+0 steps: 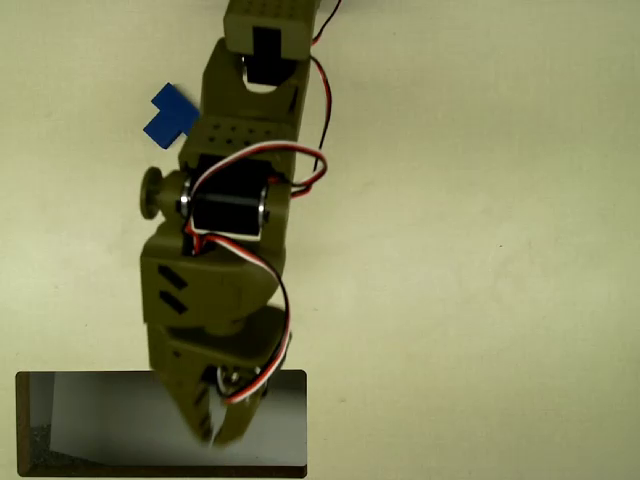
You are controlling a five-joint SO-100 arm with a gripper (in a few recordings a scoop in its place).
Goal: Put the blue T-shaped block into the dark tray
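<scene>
1. Olive plastic arm (225, 250), looped with red-white wires, spans the pale table (480, 250), partly covering the flat blue T-shaped block (168, 117) near the top edge.
2. Gripper (222, 425) hangs over the black-rimmed dark tray (60, 470) at the bottom edge; whether its jaws are apart, I cannot tell.

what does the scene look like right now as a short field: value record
view: overhead
surface: pale table
arm: olive-green, red, white and black wires along it, reaching from the top edge down the picture
gripper: over the dark tray, fingers pointing down the picture; open or shut cannot be told
blue T-shaped block: flat on the table, upper left, beside the arm, not held
dark tray: bottom left, just above the picture's lower edge
block in tray: no
</scene>
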